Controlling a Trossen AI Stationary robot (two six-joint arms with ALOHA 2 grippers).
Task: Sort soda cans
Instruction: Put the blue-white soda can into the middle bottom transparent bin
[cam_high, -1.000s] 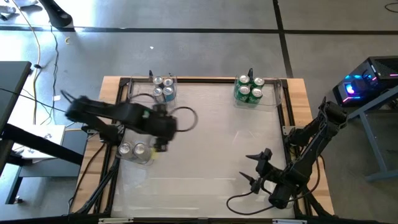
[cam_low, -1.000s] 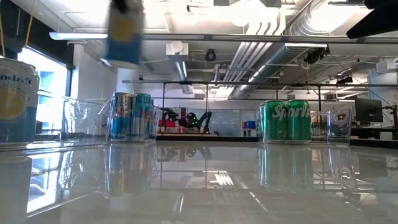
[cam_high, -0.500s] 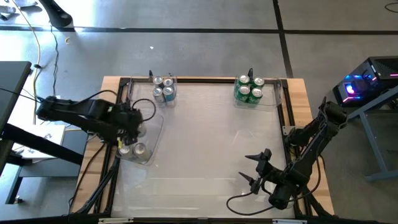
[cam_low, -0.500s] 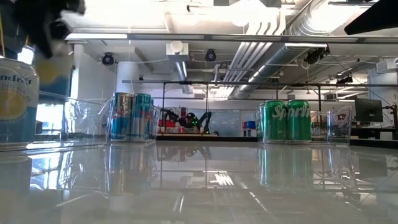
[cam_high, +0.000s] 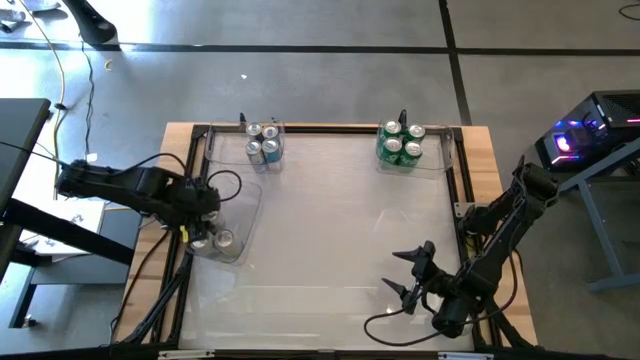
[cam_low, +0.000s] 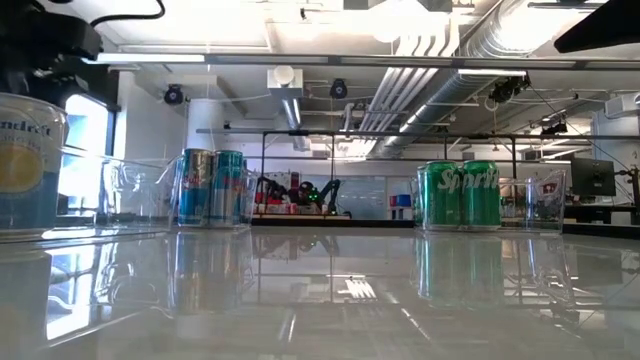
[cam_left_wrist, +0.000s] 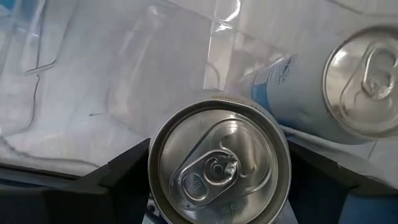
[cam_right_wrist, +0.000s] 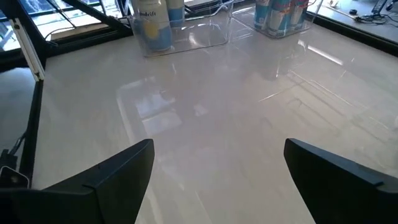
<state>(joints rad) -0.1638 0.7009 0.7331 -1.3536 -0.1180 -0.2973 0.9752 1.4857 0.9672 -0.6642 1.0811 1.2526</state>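
Observation:
My left gripper (cam_high: 197, 218) hangs over the clear tray (cam_high: 245, 200) at the table's left edge, shut on a pale soda can (cam_left_wrist: 219, 165) with a silver top. Two like cans (cam_high: 212, 240) stand in that tray; one (cam_left_wrist: 364, 81) shows beside the held can. In the low view a pale can (cam_low: 30, 160) with a yellow mark stands in the tray under the dark gripper (cam_low: 45, 45). Blue cans (cam_high: 262, 143) stand in the far-left tray, green cans (cam_high: 402, 143) the far-right one. My right gripper (cam_high: 408, 272) waits open near the table's near right corner. My left gripper comes at the can from above, pointing down. Its two fingers (cam_left_wrist: 121, 180) stand on opposite sides of the can's body just below the top rim (cam_left_wrist: 155, 155), pinching it. The can is upright inside the tray; whether its base rests on the tray floor, I cannot tell.
The middle of the glossy table (cam_high: 330, 220) lies bare between the trays. A dark frame rail (cam_high: 180, 270) runs along the table's left edge close to the left tray. Cables trail by the right arm (cam_high: 385, 320). An empty part of their clear tray (cam_low: 540, 205) shows beside the green cans.
My left gripper has carried the can from over the table toward the left edge and down into the left tray, staying shut on it. In the low view the can has dropped from high up to tray level.

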